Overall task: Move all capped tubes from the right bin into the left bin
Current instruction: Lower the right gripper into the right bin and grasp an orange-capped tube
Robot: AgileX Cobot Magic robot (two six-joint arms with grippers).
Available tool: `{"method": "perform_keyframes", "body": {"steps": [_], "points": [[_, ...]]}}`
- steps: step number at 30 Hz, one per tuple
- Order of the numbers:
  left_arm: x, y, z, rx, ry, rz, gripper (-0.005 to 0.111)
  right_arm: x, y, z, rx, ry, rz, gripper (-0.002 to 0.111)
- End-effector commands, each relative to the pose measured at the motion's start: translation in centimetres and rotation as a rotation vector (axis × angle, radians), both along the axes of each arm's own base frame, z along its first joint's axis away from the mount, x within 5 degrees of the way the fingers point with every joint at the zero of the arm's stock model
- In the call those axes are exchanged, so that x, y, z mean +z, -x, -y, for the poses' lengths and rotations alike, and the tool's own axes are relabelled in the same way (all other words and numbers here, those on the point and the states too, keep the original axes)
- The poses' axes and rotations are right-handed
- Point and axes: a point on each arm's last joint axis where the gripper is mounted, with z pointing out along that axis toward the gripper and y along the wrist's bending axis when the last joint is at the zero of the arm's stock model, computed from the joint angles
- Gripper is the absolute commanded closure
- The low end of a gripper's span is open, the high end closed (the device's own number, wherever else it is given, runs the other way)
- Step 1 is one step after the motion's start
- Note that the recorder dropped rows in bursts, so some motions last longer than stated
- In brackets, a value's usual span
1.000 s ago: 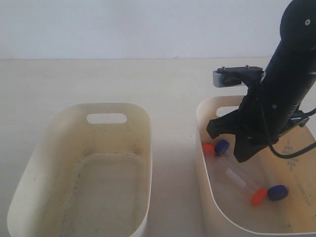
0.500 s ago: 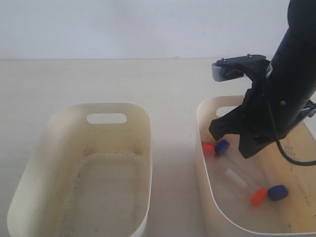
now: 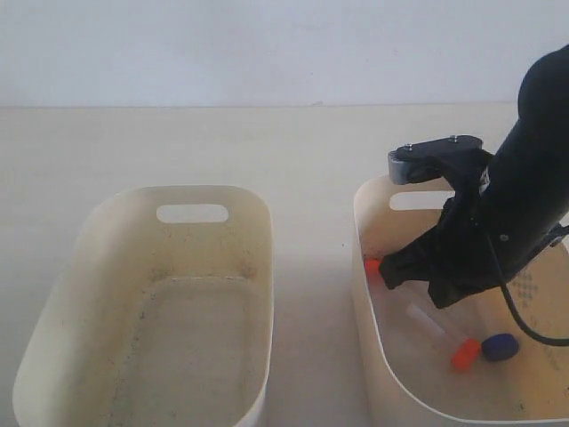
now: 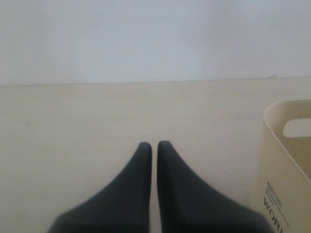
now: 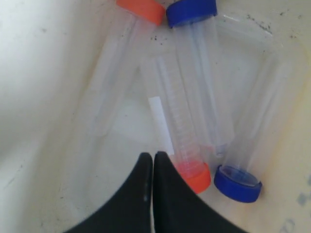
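Several capped tubes lie in the right bin [image 3: 363, 302]. In the right wrist view two have orange caps [image 5: 141, 8] [image 5: 195, 175] and two have blue caps [image 5: 191, 10] [image 5: 238, 183]. My right gripper [image 5: 153, 155] is shut and empty, low inside this bin, its tips beside the nearer orange cap. In the exterior view this gripper [image 3: 418, 280] hides one blue cap; two orange caps [image 3: 372, 267] [image 3: 464, 354] and a blue cap [image 3: 500, 347] show. The left bin [image 3: 178, 189] holds no tubes. My left gripper [image 4: 151, 144] is shut over bare table, outside the exterior view.
Both bins stand on a pale tabletop [image 3: 302, 151] with a white wall behind. The left wrist view catches a corner of a cream tub [image 4: 286, 145] with a slot handle hole off to one side of the left gripper.
My right gripper has sunk lower into the right bin and now covers the blue cap near the bin's wall. The tubes and both bins have not moved.
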Motion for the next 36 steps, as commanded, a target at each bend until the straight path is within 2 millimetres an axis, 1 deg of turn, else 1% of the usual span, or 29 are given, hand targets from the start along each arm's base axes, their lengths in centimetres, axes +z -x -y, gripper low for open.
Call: {"method": "perform_keyframes", "body": {"steps": [1, 6, 10, 13, 15, 19, 20, 24, 36], "points": [[0.2, 0.0, 0.0, 0.003, 0.007, 0.013, 0.102, -0.3, -0.1, 0.1, 0.008, -0.003, 0.049, 0.109], [0.2, 0.0, 0.0, 0.003, 0.007, 0.013, 0.102, -0.8, -0.4, 0.0, 0.041, 0.008, 0.054, 0.109], [0.2, 0.0, 0.0, 0.003, 0.007, 0.013, 0.102, -2.2, -0.7, -0.1, 0.067, 0.032, 0.013, 0.109], [0.2, 0.0, 0.0, 0.003, 0.007, 0.013, 0.102, -2.6, -0.8, -0.1, 0.067, 0.036, 0.002, 0.104], [0.2, 0.0, 0.0, 0.003, 0.007, 0.013, 0.102, -2.5, -0.8, -0.2, 0.073, 0.036, 0.008, 0.093], [0.2, 0.0, 0.0, 0.003, 0.007, 0.013, 0.102, -2.5, -0.9, -0.2, 0.114, 0.039, 0.021, 0.062], [0.2, 0.0, 0.0, 0.003, 0.007, 0.013, 0.102, -2.5, -0.9, -0.2, 0.114, 0.039, 0.021, 0.058], [0.2, 0.0, 0.0, 0.003, 0.007, 0.013, 0.102, -2.6, -0.9, -0.2, 0.114, 0.041, 0.017, 0.057], [0.2, 0.0, 0.0, 0.003, 0.007, 0.013, 0.102, -4.5, -1.5, -0.3, 0.125, 0.066, -0.019, 0.057]]}}
